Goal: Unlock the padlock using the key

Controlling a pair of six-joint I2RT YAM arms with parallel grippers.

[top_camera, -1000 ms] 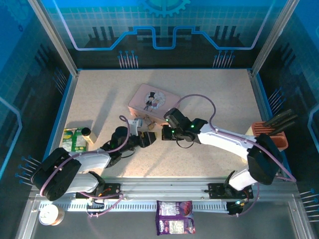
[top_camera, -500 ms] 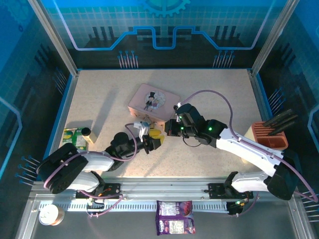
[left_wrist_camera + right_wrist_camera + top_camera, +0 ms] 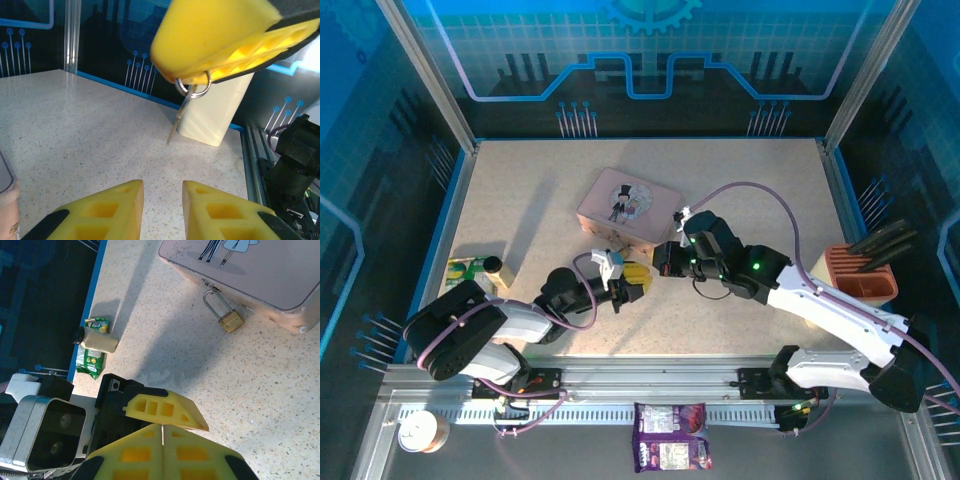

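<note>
Padlock [image 3: 231,321] is lying on the counter [image 3: 75,125] just beside the front wall of the pink tin [image 3: 280,275]. Its brass body is resting on the speckled surface, and its thin silver shackle is reaching up to the small clasp of the tin. Nothing is touching it.

The right claw [image 3: 162,430] is hanging above the counter, near the padlock but apart from it. Its two yellow fingers are pressing fully together, and in the right wrist view a thin dark sliver is showing in the seam between them. In the left wrist view the same claw is showing from below. A small silver ring [image 3: 194,90] is sticking out under its fingertip, and the key [image 3: 179,120] is dangling from this ring, slanting down, with its tip in the air above the counter. So this claw is holding the key by its ring end.

The left claw [image 3: 162,186] is pointing at the hanging key from just beside and below it. Its fingers are standing with a narrow gap and are gripping nothing. In the top view both claws are meeting in front of the near corner of the tin.

Behind the key a cream block [image 3: 212,115] is standing on the counter. A green packet [image 3: 92,360] and a small bottle [image 3: 97,340] are lying near the left edge, well apart from the padlock.
</note>
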